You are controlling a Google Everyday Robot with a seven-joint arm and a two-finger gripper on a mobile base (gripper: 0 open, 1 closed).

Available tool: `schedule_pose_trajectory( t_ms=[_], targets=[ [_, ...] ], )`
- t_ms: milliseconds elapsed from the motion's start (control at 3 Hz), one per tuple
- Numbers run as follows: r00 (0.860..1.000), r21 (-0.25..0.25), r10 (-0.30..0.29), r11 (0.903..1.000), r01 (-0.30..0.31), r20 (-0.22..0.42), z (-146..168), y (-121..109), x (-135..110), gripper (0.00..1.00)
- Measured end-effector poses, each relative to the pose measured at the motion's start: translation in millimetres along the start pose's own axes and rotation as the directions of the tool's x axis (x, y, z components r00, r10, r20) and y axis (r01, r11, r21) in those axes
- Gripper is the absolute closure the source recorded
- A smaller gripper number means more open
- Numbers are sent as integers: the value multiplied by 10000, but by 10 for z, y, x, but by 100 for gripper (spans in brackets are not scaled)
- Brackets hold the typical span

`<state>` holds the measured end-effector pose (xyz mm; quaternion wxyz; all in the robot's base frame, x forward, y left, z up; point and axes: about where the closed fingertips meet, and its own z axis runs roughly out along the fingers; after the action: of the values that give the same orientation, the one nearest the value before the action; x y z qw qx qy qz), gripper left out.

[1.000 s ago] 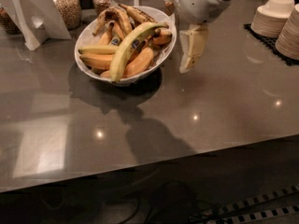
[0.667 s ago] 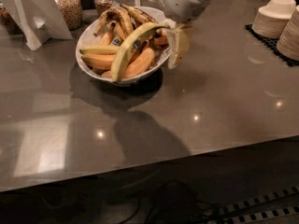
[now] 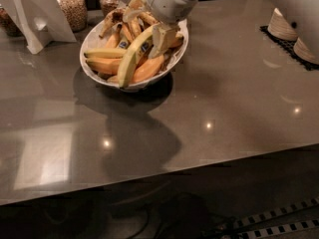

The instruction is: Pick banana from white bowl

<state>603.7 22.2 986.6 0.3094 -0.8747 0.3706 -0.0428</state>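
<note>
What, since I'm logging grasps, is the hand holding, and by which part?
Cannot be told: the hand is at the upper end of the banana in the white bowl.

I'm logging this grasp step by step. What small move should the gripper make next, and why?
Probably ease down a little onto the banana. The gripper is over the white bowl, at the upper end of that long greenish banana, which lies on top of the shorter orange ones, so nothing blocks it.
</note>
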Motion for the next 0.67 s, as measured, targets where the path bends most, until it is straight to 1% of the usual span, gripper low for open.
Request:
schedule_pose_trajectory(
  t_ms=[333, 667],
  targets=[
    [10000, -430, -84, 9990, 85, 32, 283, -45, 123, 40],
    [10000, -522, -56, 9986, 57, 16, 368, -63, 171, 41]
  ],
)
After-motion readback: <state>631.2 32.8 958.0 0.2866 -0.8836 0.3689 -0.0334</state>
